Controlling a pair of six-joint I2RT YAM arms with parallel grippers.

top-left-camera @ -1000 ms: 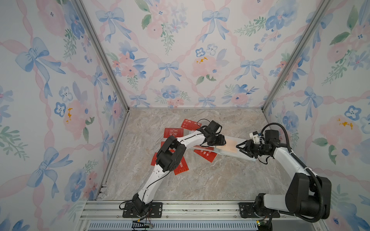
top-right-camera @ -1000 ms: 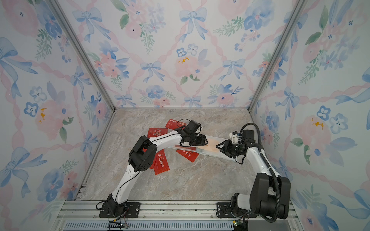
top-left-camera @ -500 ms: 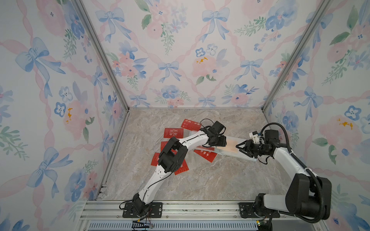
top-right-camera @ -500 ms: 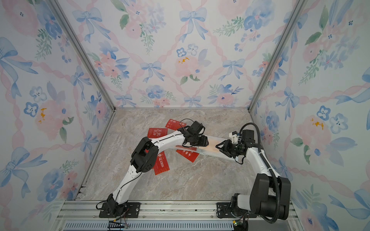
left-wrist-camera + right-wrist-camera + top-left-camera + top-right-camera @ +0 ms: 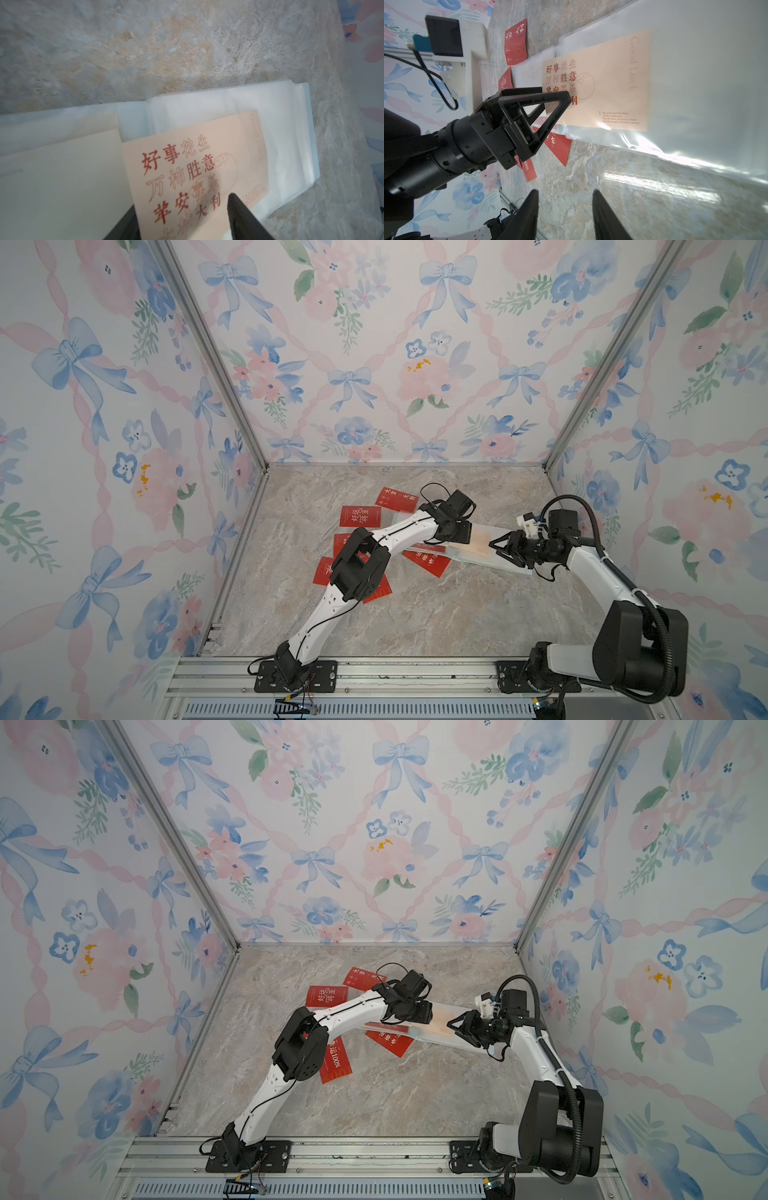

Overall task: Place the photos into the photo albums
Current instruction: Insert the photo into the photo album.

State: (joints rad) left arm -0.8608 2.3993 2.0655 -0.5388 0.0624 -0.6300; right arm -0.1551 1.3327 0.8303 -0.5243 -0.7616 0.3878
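The photo album (image 5: 467, 558) lay open and flat on the table, with its stacked translucent sleeve pages (image 5: 291, 128) uppermost. The cream photo (image 5: 197, 166), printed with orange-red characters and "Good Luck", lay face up on the sleeve stack, skewed to the stack's edges. Whether film covered it could not be confirmed. Several red photos lay face up near the album, among them:
- far red photo (image 5: 396, 498), rearmost
- second red photo (image 5: 360, 516), just beside the far one
- third red photo (image 5: 428, 564), partly under the album
- near red photo (image 5: 334, 1063), frontmost
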